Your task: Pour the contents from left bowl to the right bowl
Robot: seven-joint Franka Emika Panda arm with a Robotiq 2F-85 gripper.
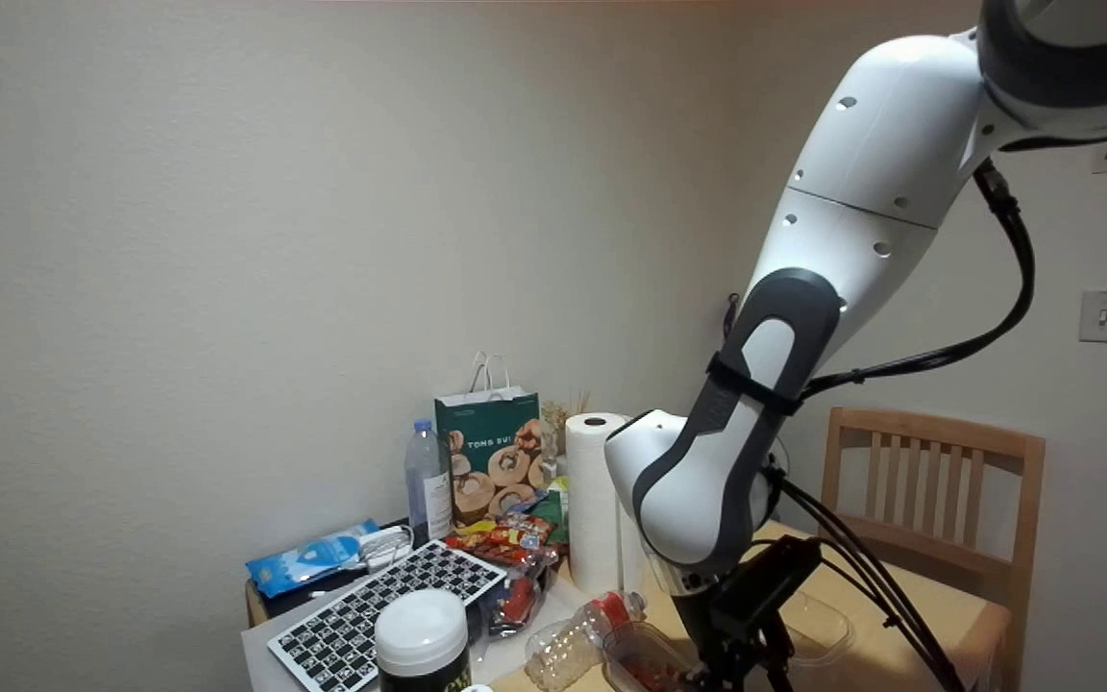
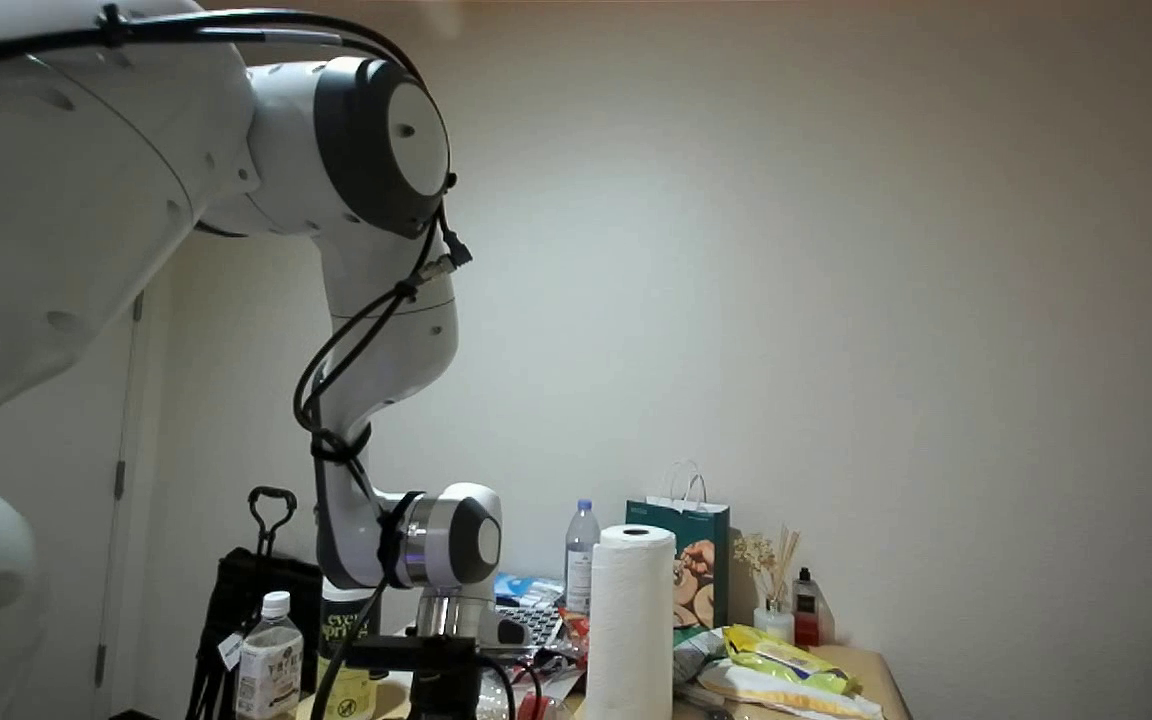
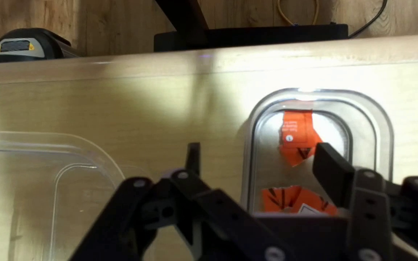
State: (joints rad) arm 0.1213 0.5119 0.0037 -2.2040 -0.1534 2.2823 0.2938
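A clear plastic container (image 3: pixel 386 127) lies at the right of the wrist view and holds torn orange paper pieces (image 3: pixel 298 130). It also shows in an exterior view (image 1: pixel 614 663), left of the gripper. A second clear container (image 3: pixel 98 152) is at the left of the wrist view, partly cut off; no contents show in its visible part. It shows faintly in an exterior view (image 1: pixel 842 630). My gripper (image 3: pixel 261 159) is open and empty. In the wrist view its left finger is over the table outside the orange-paper container, its right finger over the inside. Its height is unclear.
A red-capped plastic bottle (image 1: pixel 573 644) lies beside the orange-paper container. A paper towel roll (image 1: pixel 592 519), a white-lidded jar (image 1: pixel 422 630), a checkered board (image 1: pixel 390 615) and snack packets (image 1: pixel 515 538) stand nearby. The table edge (image 3: pixel 129 67) runs across the wrist view.
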